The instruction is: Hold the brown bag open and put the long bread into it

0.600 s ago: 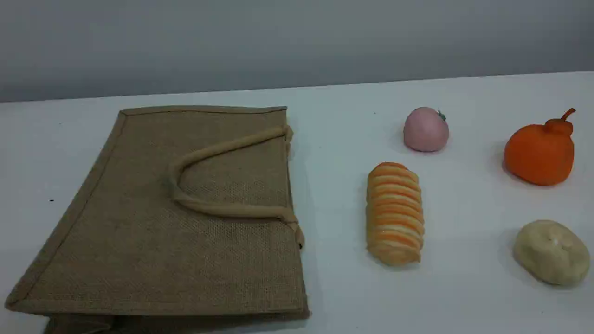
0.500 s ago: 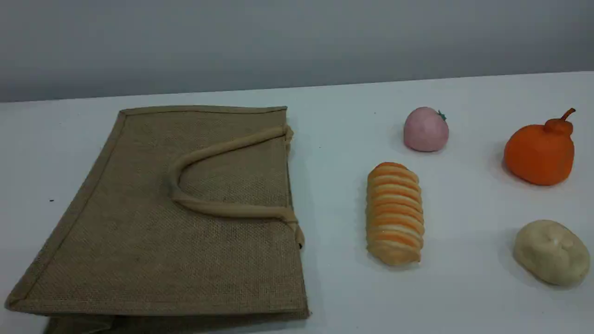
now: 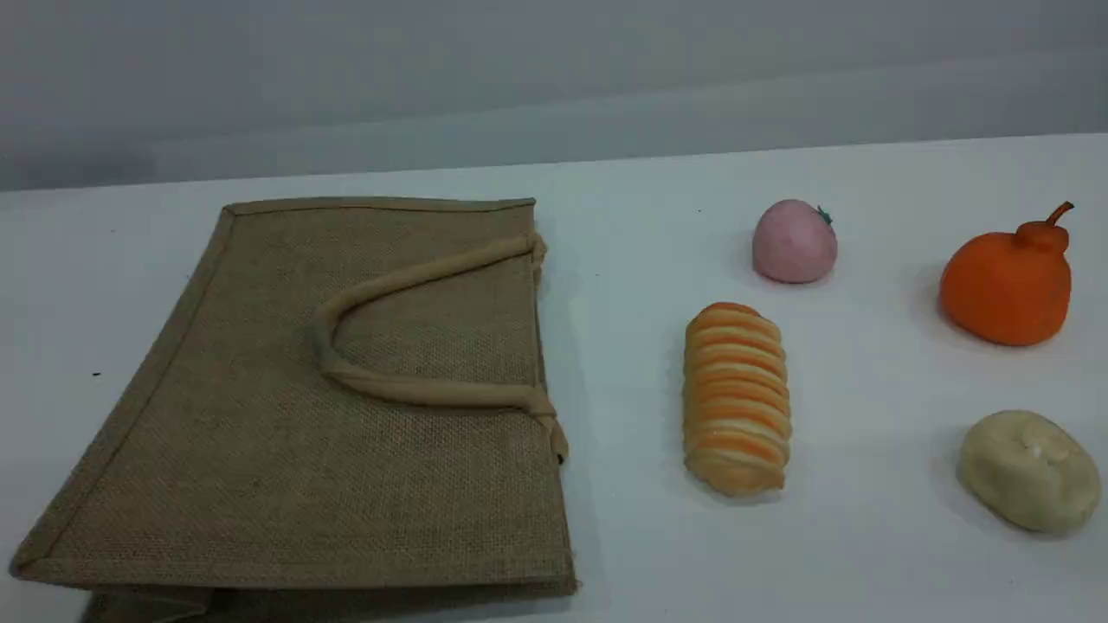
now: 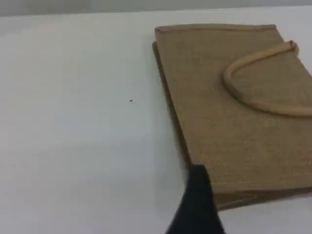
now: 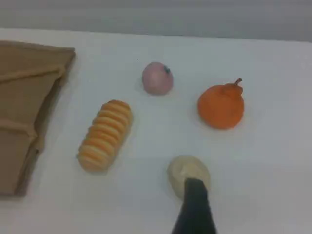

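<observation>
The brown bag [image 3: 329, 415] lies flat and closed on the left of the white table, mouth edge to the right, one beige handle [image 3: 415, 275] folded back over its top face. The long bread [image 3: 736, 398] lies to its right, lengthwise toward the camera, untouched. No arm shows in the scene view. In the left wrist view a dark fingertip [image 4: 199, 195] hangs above the near left corner of the bag [image 4: 219, 122]. In the right wrist view a dark fingertip [image 5: 195, 204] hovers over the near side of a pale lump, with the bread [image 5: 104, 135] to its left. Neither gripper holds anything.
A pink ball [image 3: 794, 242] sits behind the bread. An orange pear-shaped fruit [image 3: 1006, 281] stands at the far right, and a pale beige lump [image 3: 1028, 470] lies in front of it. A grey wall bounds the table's far edge.
Nothing on the table has moved. A paler band now runs across the grey back wall.
</observation>
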